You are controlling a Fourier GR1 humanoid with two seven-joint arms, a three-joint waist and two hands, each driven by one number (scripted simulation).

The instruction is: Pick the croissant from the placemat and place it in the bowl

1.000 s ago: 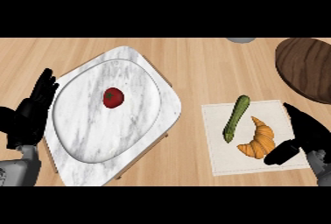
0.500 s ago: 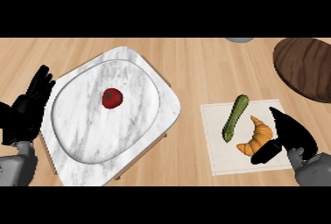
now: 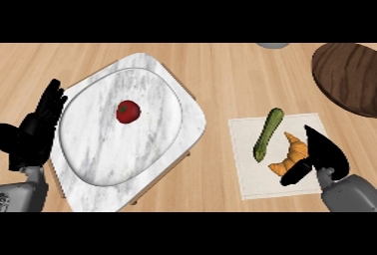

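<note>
I have the right robot hand [image 3: 318,160] spread open against the croissant [image 3: 290,155] on the placemat [image 3: 250,180], ready to grasp; the left robot hand [image 3: 33,133] rests open.

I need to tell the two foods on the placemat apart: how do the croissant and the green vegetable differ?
The croissant is golden-orange and curved; the green vegetable is slim and nearly straight. The croissant lies against the right hand; the vegetable lies farther left, untouched. Both rest on the white placemat.
</note>
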